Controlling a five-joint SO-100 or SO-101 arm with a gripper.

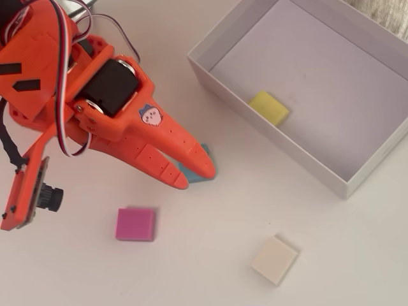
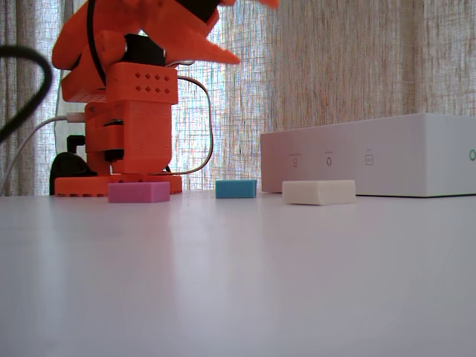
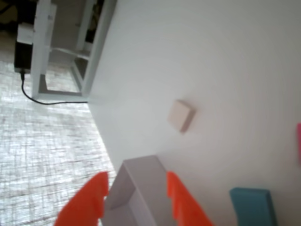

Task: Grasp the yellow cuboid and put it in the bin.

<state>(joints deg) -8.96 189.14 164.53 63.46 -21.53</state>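
Note:
The yellow cuboid (image 1: pixel 268 107) lies flat on the lavender floor of the bin (image 1: pixel 274 137), close to its near-left wall. The bin also shows as a white box in the fixed view (image 2: pixel 372 152), and its corner shows in the wrist view (image 3: pixel 141 183). My orange gripper (image 1: pixel 196 178) hangs above the table to the left of the bin, over a blue block (image 1: pixel 203 153). Its jaws stand apart with nothing between them in the wrist view (image 3: pixel 136 181). In the fixed view the gripper (image 2: pixel 256 30) is raised high above the table.
A pink block (image 1: pixel 135 224) lies left of the front centre and a cream-white block (image 1: pixel 274 260) lies in front of the bin. The blue block (image 2: pixel 236 188) sits between them, further back. The arm's base (image 2: pixel 119 149) stands at the back left.

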